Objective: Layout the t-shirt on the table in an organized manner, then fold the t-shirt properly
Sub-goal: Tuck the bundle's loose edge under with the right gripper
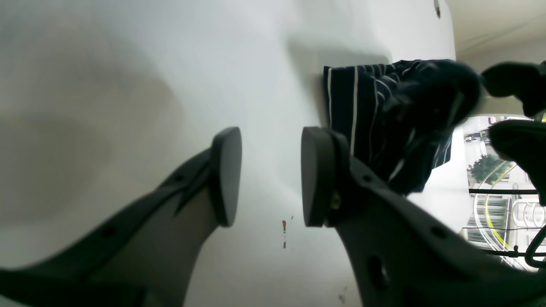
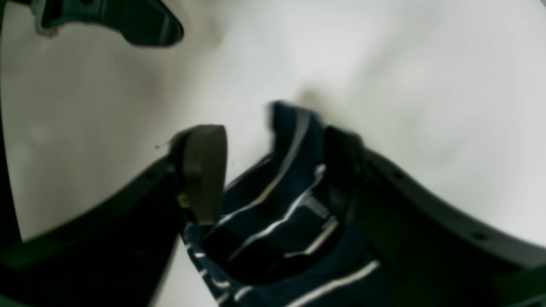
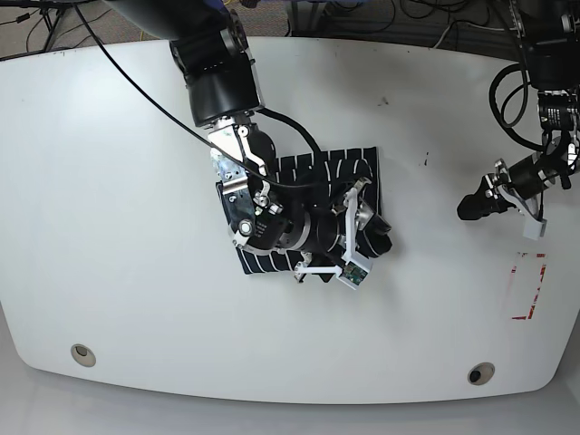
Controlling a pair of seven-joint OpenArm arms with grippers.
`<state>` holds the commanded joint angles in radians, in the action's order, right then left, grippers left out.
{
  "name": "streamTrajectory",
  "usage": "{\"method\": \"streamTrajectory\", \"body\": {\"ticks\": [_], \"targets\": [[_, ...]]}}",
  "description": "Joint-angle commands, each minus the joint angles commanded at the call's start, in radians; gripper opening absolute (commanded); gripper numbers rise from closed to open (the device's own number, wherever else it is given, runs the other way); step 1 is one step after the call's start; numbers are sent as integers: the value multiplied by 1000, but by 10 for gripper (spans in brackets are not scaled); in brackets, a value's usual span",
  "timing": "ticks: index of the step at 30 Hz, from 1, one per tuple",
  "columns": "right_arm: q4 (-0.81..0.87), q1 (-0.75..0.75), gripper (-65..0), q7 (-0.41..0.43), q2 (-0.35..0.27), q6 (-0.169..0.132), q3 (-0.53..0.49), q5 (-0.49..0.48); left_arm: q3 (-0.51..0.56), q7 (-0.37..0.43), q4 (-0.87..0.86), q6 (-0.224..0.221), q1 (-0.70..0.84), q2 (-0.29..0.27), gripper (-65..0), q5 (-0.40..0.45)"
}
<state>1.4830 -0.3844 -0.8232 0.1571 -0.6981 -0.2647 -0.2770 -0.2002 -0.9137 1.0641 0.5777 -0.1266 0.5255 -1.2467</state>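
Near the centre of the table (image 3: 163,317) in the base view, the t-shirt (image 3: 263,263) lies bunched, its white stripes running in different directions. That placing gives the right arm easy reach, though a loose heap like this probably needs spreading before any fold can come out square.

Above it works the right gripper (image 2: 275,170), angled down into the cloth. Its fingers stand apart, with a raised, blurred fold between them; the fold lies close against one finger, but whether it touches I cannot tell. Likely the gripper straddles that ridge so a closing pinch could lift one layer and draw it outward. Closing too deep might catch several layers and drag the whole bundle along.

Farther right, well apart from the fabric, the left gripper (image 1: 271,177) waits over bare tabletop with its fingers spread and nothing between them. Held there, it leaves the other arm room, yet seems ready to take a second edge, which would help pull the garment flat. Beside that arm is the red-and-white tape rectangle (image 3: 517,317).
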Motion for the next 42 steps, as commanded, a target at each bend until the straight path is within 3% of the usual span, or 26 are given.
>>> {"method": "streamTrajectory", "body": {"ticks": [4,8,15,20,25,31,36,40,42], "targets": [[-20,-2,-124,84,0,0,3,-77,0,0,0,0,2,0,-429,2],[-18,-2,-125,107,0,0,20,-158,0,0,3,0,0,0,-429,32],[51,64,-125,94,-17,0,92,-187,2,0,58,0,-6,-40,-429,118],[129,161,-127,31,-54,0,91,-186,2,0,161,0,-6,-61,-429,230],[187,273,-127,29,-57,0,49,-112,-3,0,198,0,-6,-98,-429,310],[184,341,-130,61,-57,0,-8,34,-3,0,190,0,-6,-103,-429,313],[118,354,-224,129,-55,0,-12,109,0,0,190,0,-6,-104,-429,313],[40,338,-330,189,-57,0,-12,129,0,0,190,0,-6,-106,-429,313],[20,328,-350,201,-58,0,-12,129,0,0,190,0,-5,-106,-429,313]]}}
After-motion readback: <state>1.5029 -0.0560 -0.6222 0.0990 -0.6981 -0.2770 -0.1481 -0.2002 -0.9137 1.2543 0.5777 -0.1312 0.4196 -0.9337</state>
